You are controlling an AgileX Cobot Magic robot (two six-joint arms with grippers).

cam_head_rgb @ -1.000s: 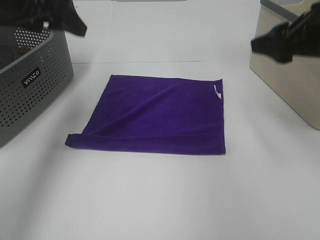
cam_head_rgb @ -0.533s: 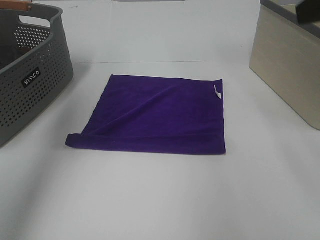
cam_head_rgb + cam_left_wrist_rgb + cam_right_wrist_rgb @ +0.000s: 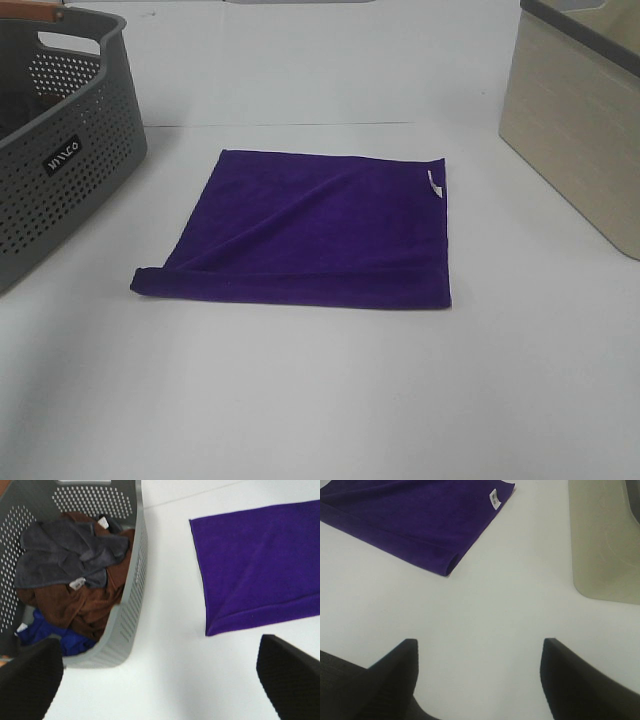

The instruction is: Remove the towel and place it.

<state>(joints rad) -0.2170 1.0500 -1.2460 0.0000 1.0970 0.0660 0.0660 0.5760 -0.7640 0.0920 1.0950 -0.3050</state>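
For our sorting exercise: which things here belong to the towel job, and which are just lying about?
Belongs to the job:
purple towel, lying flat on the white table

Just lying about:
grey basket with brown, grey and blue cloths
beige bin

Surface: you have a plain white table [image 3: 320, 400].
Light: you get even lighting, with soft shadows beside the bins.
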